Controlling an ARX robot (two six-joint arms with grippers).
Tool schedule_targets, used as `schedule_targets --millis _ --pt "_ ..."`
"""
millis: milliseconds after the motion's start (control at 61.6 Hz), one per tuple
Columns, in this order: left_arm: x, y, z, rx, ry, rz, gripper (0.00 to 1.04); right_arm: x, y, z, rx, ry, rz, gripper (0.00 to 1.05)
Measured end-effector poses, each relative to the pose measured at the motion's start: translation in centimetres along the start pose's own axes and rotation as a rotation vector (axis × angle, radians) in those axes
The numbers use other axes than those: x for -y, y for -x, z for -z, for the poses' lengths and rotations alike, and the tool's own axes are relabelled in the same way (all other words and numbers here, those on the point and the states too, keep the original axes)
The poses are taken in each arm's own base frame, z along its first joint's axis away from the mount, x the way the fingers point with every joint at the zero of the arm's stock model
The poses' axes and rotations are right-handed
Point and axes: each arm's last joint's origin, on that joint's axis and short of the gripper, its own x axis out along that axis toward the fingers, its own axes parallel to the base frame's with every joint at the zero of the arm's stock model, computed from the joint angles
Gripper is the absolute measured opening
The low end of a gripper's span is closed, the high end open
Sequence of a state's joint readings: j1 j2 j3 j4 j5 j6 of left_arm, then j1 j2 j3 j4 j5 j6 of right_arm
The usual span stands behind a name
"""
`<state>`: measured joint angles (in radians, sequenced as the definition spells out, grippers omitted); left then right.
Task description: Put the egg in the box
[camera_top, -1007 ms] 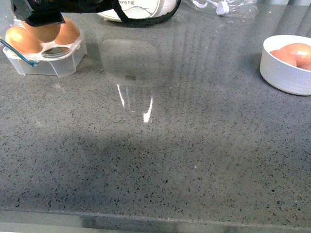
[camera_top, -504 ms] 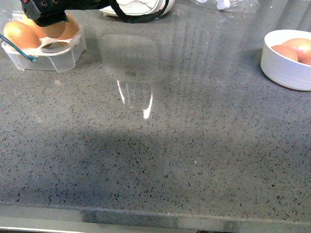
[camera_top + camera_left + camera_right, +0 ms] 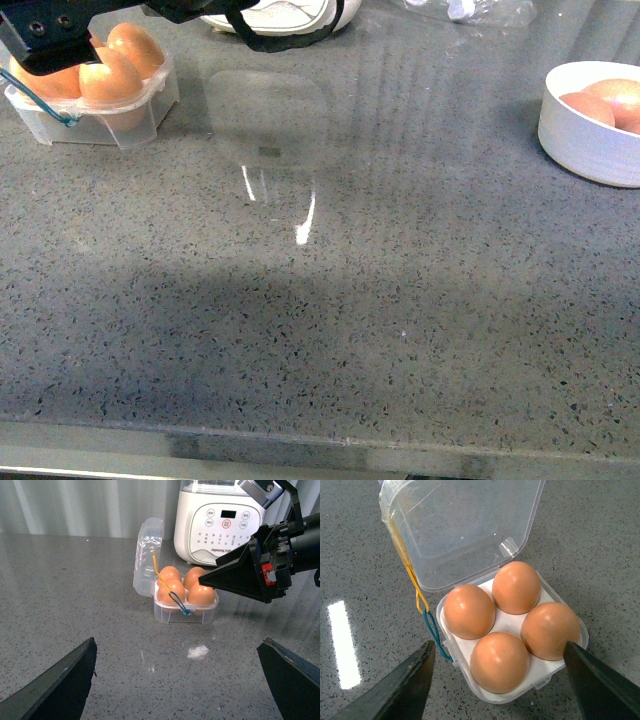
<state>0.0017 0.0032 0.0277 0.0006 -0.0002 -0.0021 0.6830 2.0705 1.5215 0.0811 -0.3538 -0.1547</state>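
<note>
The box (image 3: 540, 677) is a small clear egg case with its hinged lid (image 3: 470, 525) standing open, and every cup holds an orange-brown egg. My right gripper (image 3: 498, 645) hovers open just above the egg (image 3: 499, 662) in the nearest cup, its fingers to either side and not touching it. In the front view the box (image 3: 130, 120) sits at the far left with the right gripper (image 3: 50, 50) over its left part. My left gripper (image 3: 177, 641) is open and empty, low over the counter, well short of the box (image 3: 185, 614).
A white bowl (image 3: 590, 140) with more eggs (image 3: 600, 105) stands at the right edge. A cream-white appliance (image 3: 220, 525) stands behind the box. Blue and yellow bands (image 3: 427, 615) hang off the box's side. Grey speckled counter lies between box and bowl.
The right gripper has drawn slightly left, still over the box. The front cup, empty a second ago, now holds an egg, and the gripper is off it.
</note>
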Motion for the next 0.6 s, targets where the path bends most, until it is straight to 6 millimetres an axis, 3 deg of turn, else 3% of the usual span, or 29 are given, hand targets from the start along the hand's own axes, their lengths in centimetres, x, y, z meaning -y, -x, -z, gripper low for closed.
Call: schedule_targets --millis 65,292,455,601 --pt "0.0 0.0 0.0 0.0 0.0 0.0 0.98 0.1 0.0 0.0 0.0 -0.002 0.001 0.99" --pt "0.0 0.0 0.0 0.0 0.0 0.0 0.98 1.1 1.5 -0.5 0.032 -0.018 0.029 0.97" --pt "0.0 0.0 0.0 0.0 0.0 0.0 0.98 2.9 4.5 -1.2 0.081 -0.046 0.115 0.97" --pt "0.0 0.0 0.0 0.0 0.0 0.0 0.98 5.5 8.2 -1.0 0.117 -0.111 0.314 0.97"
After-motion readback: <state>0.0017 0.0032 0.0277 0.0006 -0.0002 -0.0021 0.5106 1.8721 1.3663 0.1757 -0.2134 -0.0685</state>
